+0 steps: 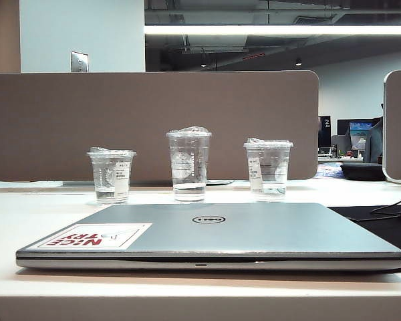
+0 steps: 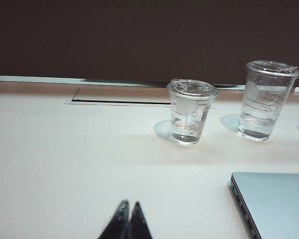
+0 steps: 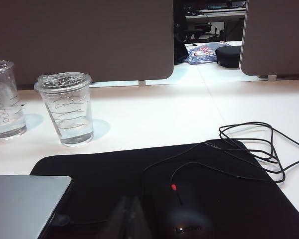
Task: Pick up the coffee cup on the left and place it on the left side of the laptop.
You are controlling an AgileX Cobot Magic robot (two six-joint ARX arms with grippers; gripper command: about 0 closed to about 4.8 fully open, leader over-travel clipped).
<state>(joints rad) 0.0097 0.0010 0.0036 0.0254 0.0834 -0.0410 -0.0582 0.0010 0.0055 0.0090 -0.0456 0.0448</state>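
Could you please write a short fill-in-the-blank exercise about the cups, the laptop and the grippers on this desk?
1. Behind the laptop stand ____ clear cups.
2. The coffee cup is the ____ one in the exterior view.
3. The laptop's lid is ____.
4. The left gripper, low over the desk short of the coffee cup, is ____; the right gripper hangs over the black mat.

Missing words: three; leftmost; closed; shut

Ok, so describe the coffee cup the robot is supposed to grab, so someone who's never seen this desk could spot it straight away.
Start at the closed silver laptop lying on the white table; three clear lidded cups stand in a row behind it, before the grey partition. The coffee cup is the leftmost. It is short and wide, unlike the taller middle cup, and has a white label with black print.
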